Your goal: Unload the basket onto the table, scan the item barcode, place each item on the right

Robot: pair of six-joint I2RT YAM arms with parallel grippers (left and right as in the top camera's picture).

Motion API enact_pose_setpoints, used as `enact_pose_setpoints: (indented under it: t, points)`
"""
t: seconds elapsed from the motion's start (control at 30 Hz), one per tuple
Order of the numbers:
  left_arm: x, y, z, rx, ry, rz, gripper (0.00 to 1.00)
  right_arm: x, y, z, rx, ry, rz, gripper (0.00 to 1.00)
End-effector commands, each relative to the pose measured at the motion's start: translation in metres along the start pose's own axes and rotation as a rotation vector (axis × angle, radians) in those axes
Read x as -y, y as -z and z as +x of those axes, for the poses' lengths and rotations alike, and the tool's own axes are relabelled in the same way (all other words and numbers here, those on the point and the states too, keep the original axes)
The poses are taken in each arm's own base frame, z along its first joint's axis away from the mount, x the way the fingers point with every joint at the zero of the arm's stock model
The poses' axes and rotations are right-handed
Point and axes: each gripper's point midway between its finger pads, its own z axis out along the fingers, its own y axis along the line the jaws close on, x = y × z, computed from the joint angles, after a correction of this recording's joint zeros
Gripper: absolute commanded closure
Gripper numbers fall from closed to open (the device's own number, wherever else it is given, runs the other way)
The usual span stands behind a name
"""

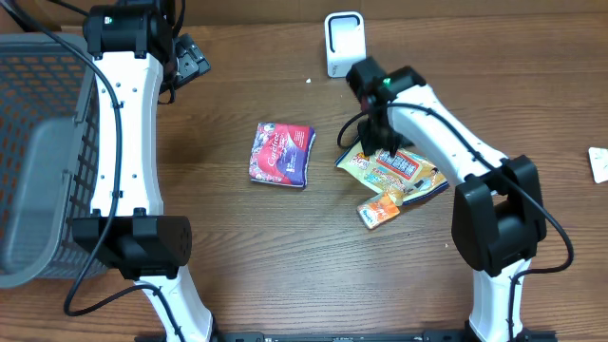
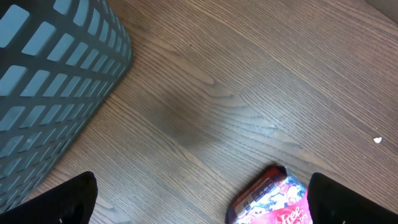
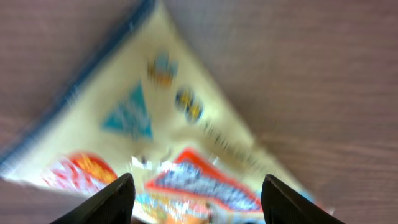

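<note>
A yellow snack bag (image 1: 394,173) with blue and orange print lies flat on the wooden table, and it fills the blurred right wrist view (image 3: 161,124). My right gripper (image 1: 376,142) hovers just over its upper left part, open, with the bag showing between the fingertips (image 3: 196,202). The white barcode scanner (image 1: 344,43) stands at the back of the table. A purple and pink packet (image 1: 282,154) lies at the centre, its corner (image 2: 273,202) near my open, empty left gripper (image 2: 205,208), which is up at the back left (image 1: 190,62).
A grey mesh basket (image 1: 43,161) takes up the left side, and its wall (image 2: 50,81) shows in the left wrist view. A small orange packet (image 1: 380,211) lies just in front of the yellow bag. A white object (image 1: 598,163) sits at the right edge.
</note>
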Motion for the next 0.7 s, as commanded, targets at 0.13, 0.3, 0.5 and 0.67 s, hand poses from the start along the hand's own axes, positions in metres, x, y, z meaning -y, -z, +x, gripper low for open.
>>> enact_pose_setpoints:
  t: [0.13,0.3,0.5,0.67]
  points:
    - [0.0,-0.005,0.0,-0.006,0.011,-0.008,0.0,0.019,-0.005,-0.016,-0.012,-0.177,-0.215,0.48]
    - [0.0,-0.005,0.0,-0.006,0.011,-0.009,0.0,0.021,-0.034,0.007,-0.09,-0.207,-0.255,0.6]
    - [0.0,-0.005,0.0,-0.006,0.011,-0.009,0.0,0.039,-0.071,0.039,-0.147,-0.257,-0.118,0.59]
    - [0.0,-0.005,0.0,-0.006,0.011,-0.009,0.0,0.081,-0.067,0.041,-0.153,-0.39,0.036,0.65]
